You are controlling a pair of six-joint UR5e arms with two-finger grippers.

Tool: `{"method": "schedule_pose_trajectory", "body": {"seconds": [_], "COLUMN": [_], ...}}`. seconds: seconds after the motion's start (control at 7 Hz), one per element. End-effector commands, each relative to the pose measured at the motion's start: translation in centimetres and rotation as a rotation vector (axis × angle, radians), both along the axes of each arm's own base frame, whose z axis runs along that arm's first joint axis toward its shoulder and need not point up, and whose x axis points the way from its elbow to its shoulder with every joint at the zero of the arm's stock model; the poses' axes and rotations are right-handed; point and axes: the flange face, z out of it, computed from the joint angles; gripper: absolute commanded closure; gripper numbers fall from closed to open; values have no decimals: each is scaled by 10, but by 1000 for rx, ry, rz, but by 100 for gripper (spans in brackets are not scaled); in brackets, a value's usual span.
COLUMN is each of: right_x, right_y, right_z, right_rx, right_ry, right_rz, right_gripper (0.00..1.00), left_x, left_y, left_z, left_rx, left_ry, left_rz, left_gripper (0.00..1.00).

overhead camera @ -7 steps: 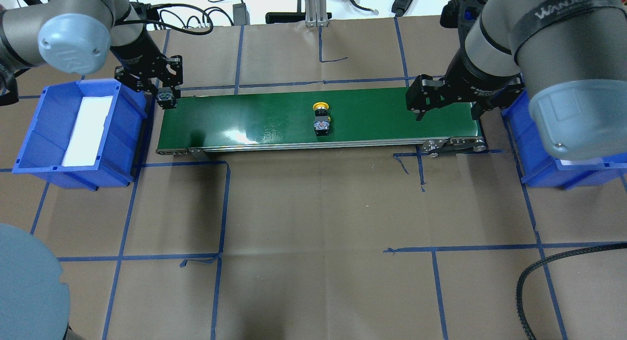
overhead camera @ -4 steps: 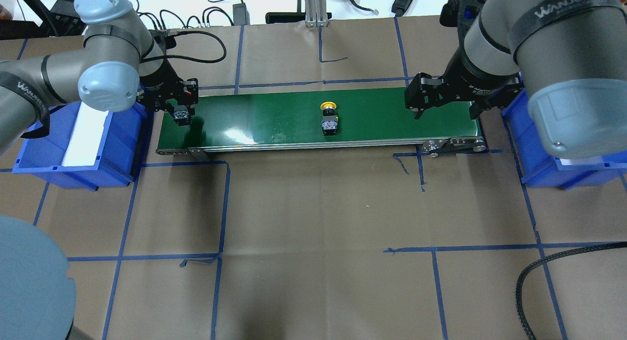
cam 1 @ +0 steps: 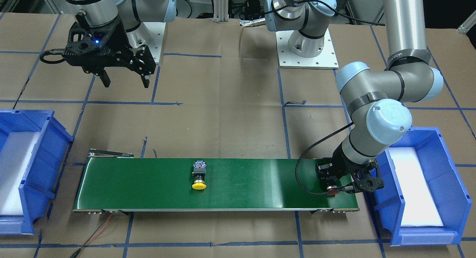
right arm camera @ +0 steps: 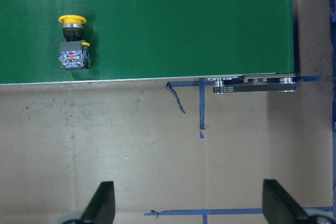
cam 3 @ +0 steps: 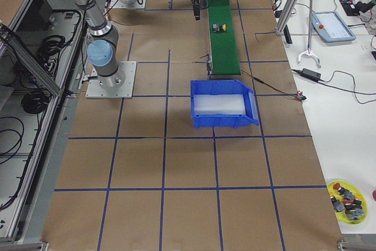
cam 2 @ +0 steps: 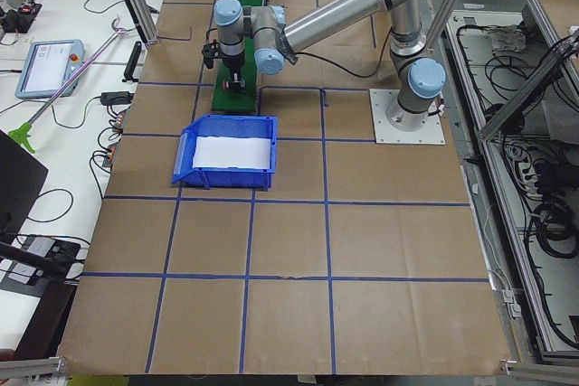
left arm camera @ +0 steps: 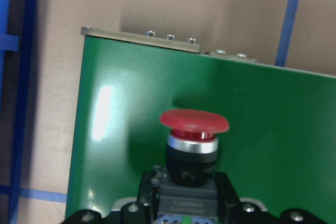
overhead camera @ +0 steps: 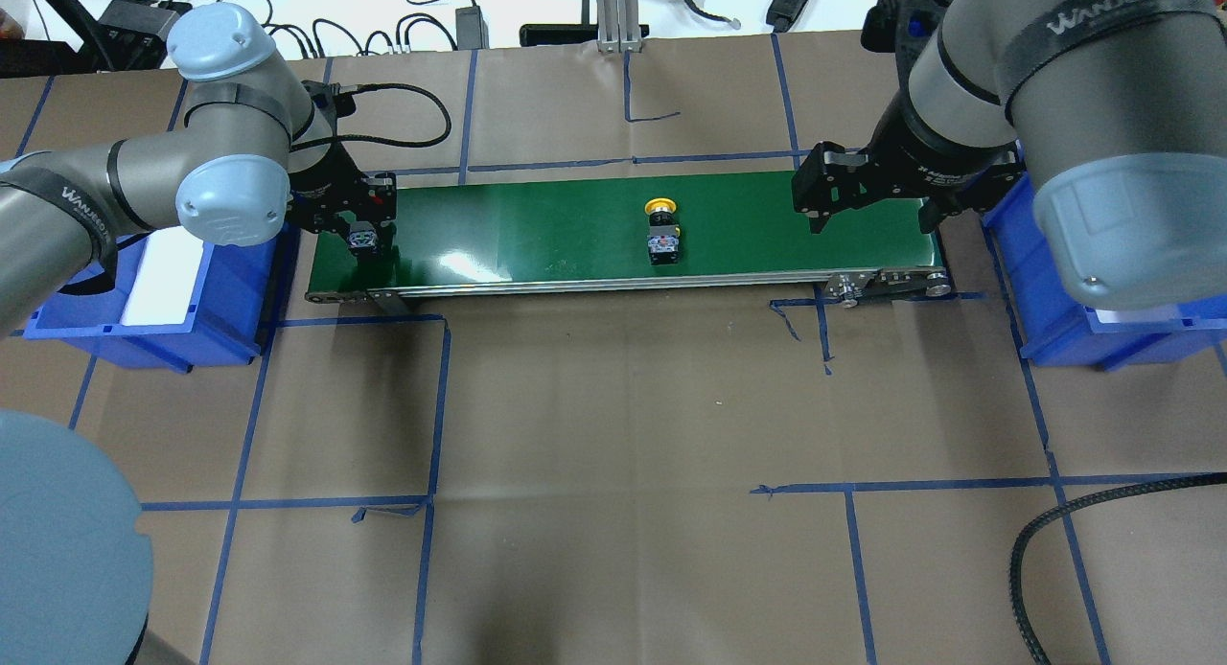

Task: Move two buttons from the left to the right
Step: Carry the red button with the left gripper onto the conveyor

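Left gripper (overhead camera: 362, 234) is clamped on the red button (left arm camera: 194, 121) low over the left end of the green belt (overhead camera: 537, 205), the yellow button (overhead camera: 661, 234) lies mid-belt, and the right gripper (overhead camera: 873, 226) hangs spread wide near the right end, so next, I'd say: set red down and release.

The left arm of grey metal with pale blue joint caps (overhead camera: 134, 171) was bent sharply at the elbow. Its black two-finger gripper (overhead camera: 362, 236) sat low, pointing down, with its jaws clamped on the grey block body of a red mushroom-capped push-button (left arm camera: 194, 129). The right arm of grey metal (overhead camera: 1045, 61) carried its black two-finger gripper (overhead camera: 872, 222) higher up, also pointing down, with its fingers (right arm camera: 102, 203) spread wide apart.
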Motion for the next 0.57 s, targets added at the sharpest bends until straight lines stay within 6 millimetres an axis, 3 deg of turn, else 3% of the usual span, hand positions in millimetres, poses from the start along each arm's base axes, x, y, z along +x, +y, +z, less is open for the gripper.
{"method": "schedule_pose_trajectory", "body": {"seconds": [0.0, 0.29, 0.43], "right_x": [0, 0, 0], "right_y": [0, 0, 1], "right_z": [-1, -1, -3], "right_rx": [3, 6, 17], "right_ry": [0, 0, 2], "right_rz": [-2, 0, 1], "right_gripper": [0, 0, 0], "left_x": [7, 3, -3], "left_y": [-7, -9, 0], "left_z": [19, 60, 96], "left_rx": [-34, -46, 8], "left_ry": [-5, -9, -2], "left_rz": [8, -1, -8], "left_gripper": [0, 0, 0]}}
